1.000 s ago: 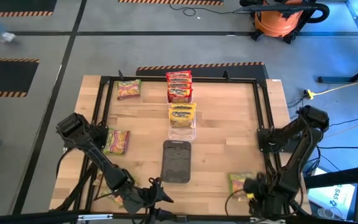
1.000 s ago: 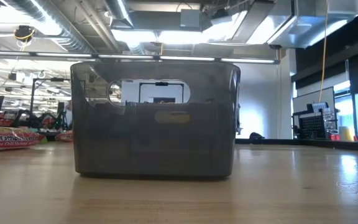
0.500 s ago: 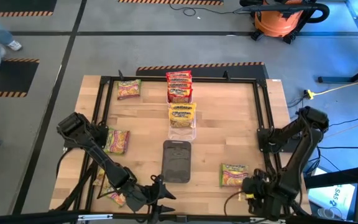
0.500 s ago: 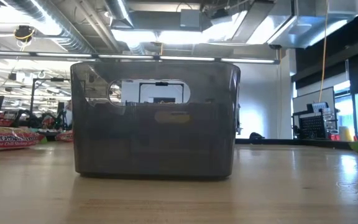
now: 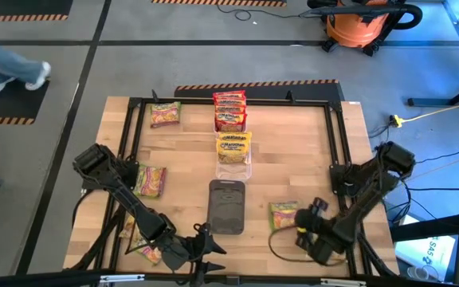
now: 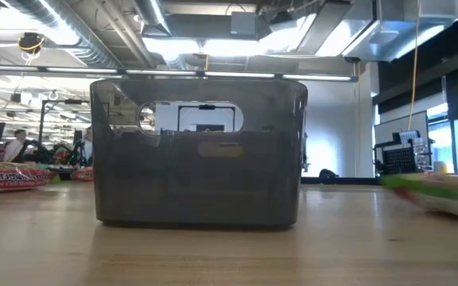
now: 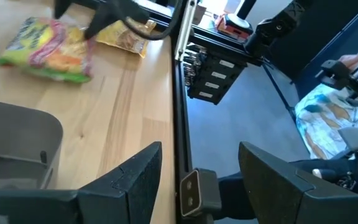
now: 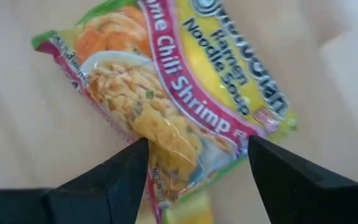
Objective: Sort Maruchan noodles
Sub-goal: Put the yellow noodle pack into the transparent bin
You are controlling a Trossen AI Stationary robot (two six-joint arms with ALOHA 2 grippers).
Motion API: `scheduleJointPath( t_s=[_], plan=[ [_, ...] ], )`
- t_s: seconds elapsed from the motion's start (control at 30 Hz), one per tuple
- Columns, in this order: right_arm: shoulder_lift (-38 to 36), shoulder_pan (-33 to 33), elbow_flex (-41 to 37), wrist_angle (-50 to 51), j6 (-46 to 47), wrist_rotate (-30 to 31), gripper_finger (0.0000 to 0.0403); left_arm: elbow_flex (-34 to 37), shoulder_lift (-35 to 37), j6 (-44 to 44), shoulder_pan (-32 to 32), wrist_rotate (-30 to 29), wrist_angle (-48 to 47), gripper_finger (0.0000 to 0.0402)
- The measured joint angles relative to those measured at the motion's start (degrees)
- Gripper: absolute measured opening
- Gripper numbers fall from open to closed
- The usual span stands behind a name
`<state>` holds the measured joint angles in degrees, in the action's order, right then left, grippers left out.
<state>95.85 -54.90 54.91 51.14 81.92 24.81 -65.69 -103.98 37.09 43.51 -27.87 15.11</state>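
Observation:
The Maruchan noodles are flat crinkly packets. Red ones [image 5: 229,110] and yellow ones [image 5: 233,147] sit in trays at the table's far middle. Green-and-pink ones lie flat at the far left [image 5: 165,114], the left side [image 5: 149,180] and the near left [image 5: 147,253]. My right gripper [image 5: 300,220] is part open around one more green-and-pink packet [image 5: 283,215], just right of the dark tray [image 5: 227,206]. My left gripper [image 5: 203,244] waits open at the near edge, holding nothing. My right gripper holds the green-and-pink packet by its near short end [image 8: 169,158], which sits creased between the two fingers [image 8: 114,180]. The fingers come at it from the table's right, slanting down. The rest of the packet [image 6: 440,193] sticks out toward the table's left, just over the wood.
A black frame rail [image 5: 337,151] runs round the table's edges. The dark tray [image 6: 197,151] stands in the near middle, and a clear tray [image 5: 234,163] stands behind it. My right gripper and its packet are between the dark tray and the right rail. A person walks on the floor beyond the far left.
My right gripper has moved toward the table's left from the near right corner, toward the dark tray, carrying the green-and-pink packet with it. The packet has come into the low view from the right. A person has walked along the floor beyond the table.

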Motion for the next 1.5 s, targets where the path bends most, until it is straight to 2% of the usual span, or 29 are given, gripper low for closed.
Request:
scheduleJointPath(
  t_s=[0.1,0.2,0.3,0.43,0.57,0.77,0.97,1.23,1.37,1.5],
  plan=[
    [0.0,4.18,-0.31,0.45,-4.46,1.01,0.0252,0.0,0.0,-0.25,-0.53,-0.23,0.04,0.0208],
    [-0.37,5.54,1.91,2.12,-9.51,-2.08,0.0252,0.0,-0.25,-0.27,-1.23,-0.44,1.3,0.0208],
    [-2.42,3.11,5.62,5.08,-10.65,-7.69,0.0252,0.0,-1.69,-1.66,-2.15,-0.2,5.45,0.0208],
    [-4.35,-3.39,7.02,5.64,-9.81,-13.78,0.0252,-0.95,-5.11,-3.46,-4.15,2.61,10.24,0.0208],
    [-4.35,-9.08,6.77,8.94,-5.57,-17.81,0.0252,-7.7,-9.19,-7.38,-5.49,4.61,8.13,0.0208],
    [-4.28,-12.78,5.37,7.14,-0.65,-23.16,0.0252,-20.64,-17.42,-12.03,-6.93,7.17,0.43,0.0208],
    [-4.02,-14.21,2.25,0.47,-0.07,-22.83,0.0252,-28.18,-22.94,-14.57,-7.61,11.05,-0.3,0.0208],
    [-1.03,-13.42,0.05,-5.34,-1.39,-18.25,0.0252,-28.92,-24.02,-14.79,-7.61,10.39,0.05,0.0208],
    [-0.87,-11.08,-0.02,-7.99,-1.33,-13.53,0.0252,-28.92,-24.01,-14.81,-7.95,10.22,0.15,0.0208],
    [-0.57,-7.88,-0.08,-9.74,-1.39,-12.31,0.0252,-28.92,-24.06,-14.77,-8.66,10.06,0.44,0.0208]
  ],
)
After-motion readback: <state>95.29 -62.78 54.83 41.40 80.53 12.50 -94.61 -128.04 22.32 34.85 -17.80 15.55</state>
